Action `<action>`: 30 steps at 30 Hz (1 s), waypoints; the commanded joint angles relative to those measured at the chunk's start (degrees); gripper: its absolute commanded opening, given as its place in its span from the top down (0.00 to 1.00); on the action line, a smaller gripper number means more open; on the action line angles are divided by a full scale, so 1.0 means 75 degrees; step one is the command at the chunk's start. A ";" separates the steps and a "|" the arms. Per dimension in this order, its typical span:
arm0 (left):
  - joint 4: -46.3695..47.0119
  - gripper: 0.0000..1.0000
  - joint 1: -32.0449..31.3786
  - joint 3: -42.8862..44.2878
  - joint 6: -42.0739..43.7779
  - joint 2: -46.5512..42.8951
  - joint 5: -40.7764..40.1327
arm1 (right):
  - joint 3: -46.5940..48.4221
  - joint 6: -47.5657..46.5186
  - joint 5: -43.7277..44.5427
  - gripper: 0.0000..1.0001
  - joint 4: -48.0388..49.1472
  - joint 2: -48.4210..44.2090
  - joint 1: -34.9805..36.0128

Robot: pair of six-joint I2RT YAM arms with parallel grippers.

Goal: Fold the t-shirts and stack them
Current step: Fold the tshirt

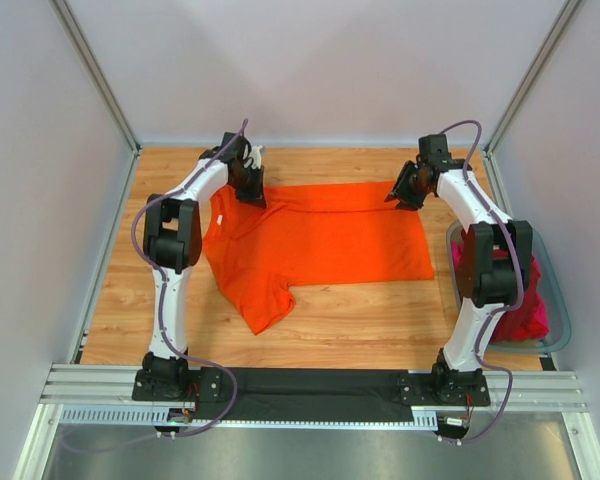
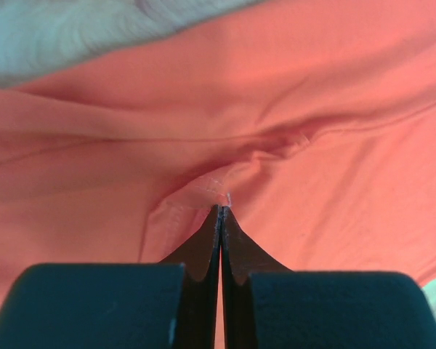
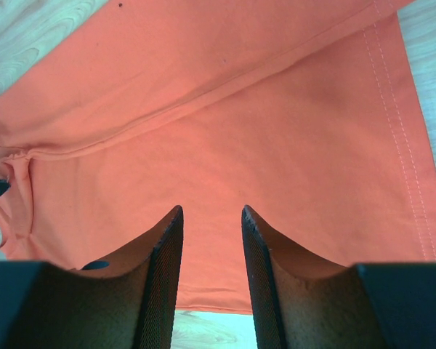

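Though amid white walls (image 1: 310,60), orange t-shirt (image 1: 320,245) on wooden table (image 1: 380,320).

We count 1 orange tee (image 1: 320,245), 1 tub (image 1: 565,325) w/ red + pink tees (image 1: 530,315) (no. unclear), left arm (image 1: 175,235) + right arm (image 1: 495,262) = 2.

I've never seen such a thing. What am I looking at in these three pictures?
You are looking at two robot arms bolted to a wooden table. The wide picture looks down from above. The other two pictures come from a camera on each arm's wrist. An orange t-shirt lies spread on the table. The left gripper is shut, pinching a fold of it. The right gripper hangs open over the shirt's far right corner, holding nothing. A grey tub at the right holds red and pink shirts.
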 commanded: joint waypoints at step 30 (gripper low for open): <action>0.0113 0.62 0.0033 0.0663 0.0117 0.0004 -0.0818 | -0.0167 -0.0360 0.0132 0.60 -0.0015 -0.0677 -0.0034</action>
